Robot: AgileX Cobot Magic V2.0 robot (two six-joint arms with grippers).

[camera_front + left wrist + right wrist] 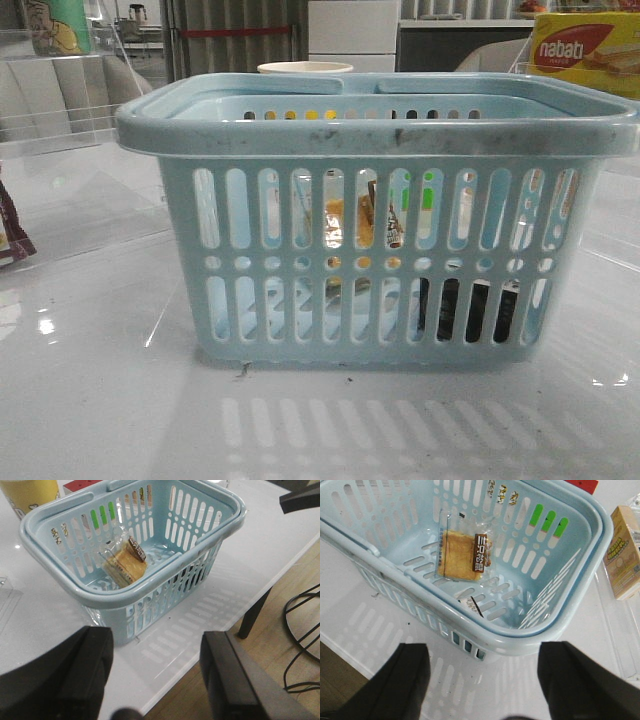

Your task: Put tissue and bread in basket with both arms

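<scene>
Pale blue slotted plastic basket (560,625) already holding the bagged tan bread slices (462,555) and the small dark tissue pack (470,310) in a near corner. Left gripper (155,680) and right gripper (482,680) both wide open, empty, outside the basket. Seemingly nothing left.

Table (100,400): white, glossy, reflective; slot pattern mirrored in surface before basket. Basket (375,130): light blue, stood upright near centre, directly on table. Cup (27,495): yellow, stood just behind basket. Nabati box (585,55): yellow-red, at far right. Snack packet (12,235): maroon, at left edge, partly out of frame. Tan carton (624,552): lay flat beside basket.
</scene>
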